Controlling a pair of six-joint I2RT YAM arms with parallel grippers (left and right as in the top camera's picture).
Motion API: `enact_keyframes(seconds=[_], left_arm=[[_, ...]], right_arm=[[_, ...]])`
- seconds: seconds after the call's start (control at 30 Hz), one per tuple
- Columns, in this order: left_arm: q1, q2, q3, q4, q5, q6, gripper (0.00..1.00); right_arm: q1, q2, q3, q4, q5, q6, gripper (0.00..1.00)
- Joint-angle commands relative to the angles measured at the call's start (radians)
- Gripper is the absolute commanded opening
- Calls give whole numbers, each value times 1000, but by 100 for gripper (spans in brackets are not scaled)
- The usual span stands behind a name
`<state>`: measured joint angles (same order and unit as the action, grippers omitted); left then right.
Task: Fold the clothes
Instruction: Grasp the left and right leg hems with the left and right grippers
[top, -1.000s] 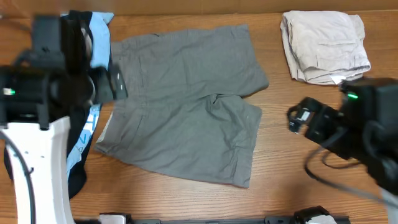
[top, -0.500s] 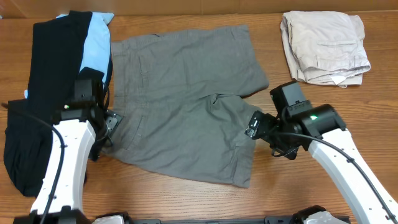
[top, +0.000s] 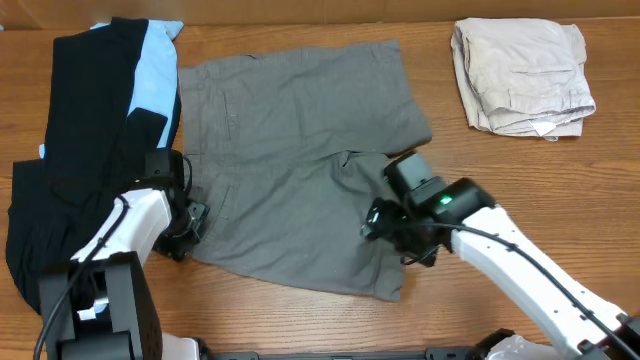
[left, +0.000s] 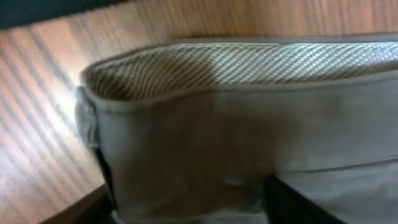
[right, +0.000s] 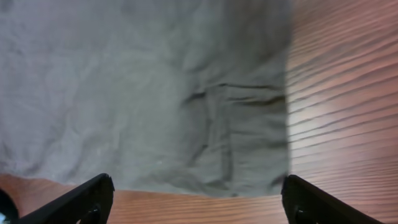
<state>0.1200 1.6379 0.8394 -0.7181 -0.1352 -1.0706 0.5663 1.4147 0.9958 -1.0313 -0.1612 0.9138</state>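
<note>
The taupe-grey shorts (top: 290, 150) lie spread flat mid-table, waistband to the left, legs to the right. My left gripper (top: 188, 222) is down at the waistband's near-left corner. In the left wrist view its fingers (left: 189, 208) stand apart with the waistband (left: 236, 68) between them, and I see no pinch. My right gripper (top: 383, 225) hovers over the near leg. In the right wrist view it (right: 199, 205) is open and empty, with the leg's hem and pocket (right: 236, 137) just ahead.
Folded beige shorts (top: 522, 75) lie at the back right. A black garment (top: 80, 130) with a light-blue one (top: 155, 80) lies along the left side, close to my left arm. The wooden table (top: 500, 180) shows right of the shorts.
Both arms have moved in onto the grey shorts. The left gripper dropped to the waistband corner. The right gripper moved left from the table over the near leg. The shorts have not moved.
</note>
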Motion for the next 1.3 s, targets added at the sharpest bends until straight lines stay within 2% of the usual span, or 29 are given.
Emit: enact_keyframes(seconds=[0.0, 0.23, 0.37, 0.57, 0.77, 0.87, 0.9, 1.03, 1.1, 1.27], left_arm=[[5, 67, -13, 10, 0, -11, 60], [5, 116, -13, 38, 0, -11, 31], [5, 116, -13, 58, 2, -11, 20], [4, 116, -13, 58, 2, -7, 19], [4, 116, -13, 50, 7, -7, 19], [4, 116, -13, 31, 14, -5, 21], [4, 116, -13, 20, 18, 3, 16], [4, 116, -13, 11, 36, 64, 8], [4, 116, -13, 12, 36, 92, 4], [4, 116, -13, 11, 65, 122, 4]], right_arm=[[76, 42, -48, 13, 20, 153, 86], [138, 85, -119, -19, 29, 297, 84], [140, 86, -132, -16, 13, 282, 84], [142, 86, -230, 94, -51, 210, 84], [142, 85, -334, 155, -69, 208, 84], [142, 85, -367, 208, -82, 207, 80], [142, 85, -375, 223, -82, 207, 79], [142, 85, -383, 246, -72, 196, 66], [142, 85, -382, 249, -70, 196, 49], [137, 85, -381, 248, -54, 197, 8]])
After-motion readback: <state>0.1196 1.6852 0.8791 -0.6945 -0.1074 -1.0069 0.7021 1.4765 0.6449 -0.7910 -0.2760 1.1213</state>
